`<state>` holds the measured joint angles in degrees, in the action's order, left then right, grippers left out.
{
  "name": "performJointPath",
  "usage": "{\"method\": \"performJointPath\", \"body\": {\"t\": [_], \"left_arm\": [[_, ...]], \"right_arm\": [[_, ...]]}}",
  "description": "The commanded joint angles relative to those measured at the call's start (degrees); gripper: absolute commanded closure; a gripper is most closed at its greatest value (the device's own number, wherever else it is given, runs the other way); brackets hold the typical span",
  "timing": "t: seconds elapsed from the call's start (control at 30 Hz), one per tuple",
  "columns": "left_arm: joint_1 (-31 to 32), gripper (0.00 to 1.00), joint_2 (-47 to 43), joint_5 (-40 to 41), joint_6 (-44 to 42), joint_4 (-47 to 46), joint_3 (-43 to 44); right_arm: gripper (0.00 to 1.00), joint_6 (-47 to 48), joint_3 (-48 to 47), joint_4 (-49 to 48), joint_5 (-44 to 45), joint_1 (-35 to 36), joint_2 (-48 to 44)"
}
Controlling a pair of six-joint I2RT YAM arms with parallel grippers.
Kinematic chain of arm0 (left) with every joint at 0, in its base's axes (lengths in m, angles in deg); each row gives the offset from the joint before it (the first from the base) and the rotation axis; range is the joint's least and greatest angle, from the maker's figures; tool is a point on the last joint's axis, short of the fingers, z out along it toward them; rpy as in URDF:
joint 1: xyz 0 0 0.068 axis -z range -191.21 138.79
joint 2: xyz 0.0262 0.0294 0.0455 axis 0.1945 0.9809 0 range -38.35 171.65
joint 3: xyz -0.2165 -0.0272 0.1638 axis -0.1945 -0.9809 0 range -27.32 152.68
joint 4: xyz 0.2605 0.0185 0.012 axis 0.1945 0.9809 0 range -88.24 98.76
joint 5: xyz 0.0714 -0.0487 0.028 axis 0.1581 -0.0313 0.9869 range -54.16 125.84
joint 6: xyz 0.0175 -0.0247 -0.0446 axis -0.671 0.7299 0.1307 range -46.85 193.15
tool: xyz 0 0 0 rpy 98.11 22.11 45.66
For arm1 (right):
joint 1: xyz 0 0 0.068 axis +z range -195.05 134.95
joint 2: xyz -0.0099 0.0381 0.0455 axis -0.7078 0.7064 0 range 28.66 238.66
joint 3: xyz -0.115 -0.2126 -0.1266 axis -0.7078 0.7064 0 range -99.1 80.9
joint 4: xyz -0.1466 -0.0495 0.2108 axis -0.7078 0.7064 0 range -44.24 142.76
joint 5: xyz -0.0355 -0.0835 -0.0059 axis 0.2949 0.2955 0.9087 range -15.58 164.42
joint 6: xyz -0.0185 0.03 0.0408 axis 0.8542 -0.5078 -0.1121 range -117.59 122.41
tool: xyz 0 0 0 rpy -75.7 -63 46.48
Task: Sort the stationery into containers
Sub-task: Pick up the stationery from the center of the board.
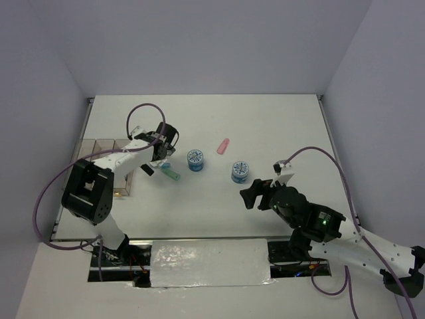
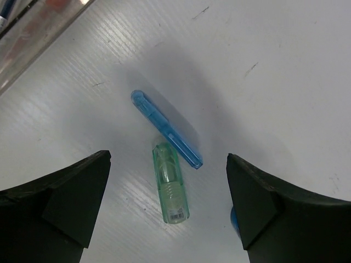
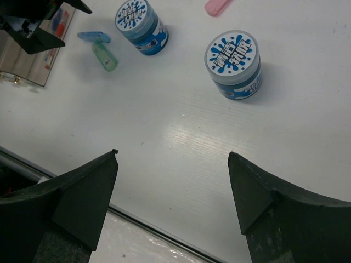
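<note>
Our left claw (image 2: 168,158) hangs above the bench (image 1: 265,126) with its jaws wide apart and nothing between them. Straight below it lie the green bar (image 2: 171,189) and the blue bar (image 2: 164,129). They meet in a narrow V: the green bar's rounded end touches, or all but touches, the blue bar's side near its lower end. The bins (image 1: 99,149) sit just beside this pair, at the bench's left edge. Something blue and red shows through a bin wall, but we cannot tell what it is.

The left roll (image 1: 195,159) stands near the two bars. The right roll (image 1: 240,171) stands just ahead of our right claw (image 3: 173,154), whose jaws are also apart and empty. The pink bar (image 1: 223,145) lies alone, farther back between the rolls.

We judge the bars to be light, stiff and smooth, so they may skid or swivel under an uneven pinch. The best hold looks to be across the narrow width at mid-length, with the jaws square to the long axis. Because the green and blue bars crowd each other, closing on one could shove the other. The green bar's free far half gives the cleaner grip.

The rolls look heavier and rigid. We would grip them across the round side wall, below the patterned top.
</note>
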<state>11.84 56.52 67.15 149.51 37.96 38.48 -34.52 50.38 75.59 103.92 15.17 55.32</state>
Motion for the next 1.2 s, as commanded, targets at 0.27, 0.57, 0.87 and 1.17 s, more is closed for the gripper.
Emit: {"method": "performJointPath", "body": {"t": [0.27,0.57,0.87,1.17], "left_arm": [[-1.07,0.08,8.05,0.07,1.60,-4.48,1.52],[-2.39,0.24,10.77,0.15,2.83,-7.12,-0.59],[-3.45,0.91,11.65,-0.81,-1.82,-12.65,3.01],[-5.82,1.00,-2.40,-2.04,-32.11,-21.08,7.84]], "right_arm": [[0.12,2.83,-0.24,-9.43,-4.36,0.24,7.01],[0.12,3.09,-0.06,-8.91,-3.48,0.24,5.43],[0.13,2.21,0.46,-6.80,-2.87,0.24,4.37],[0.13,2.56,1.08,-5.92,-1.37,0.24,2.35]]}}
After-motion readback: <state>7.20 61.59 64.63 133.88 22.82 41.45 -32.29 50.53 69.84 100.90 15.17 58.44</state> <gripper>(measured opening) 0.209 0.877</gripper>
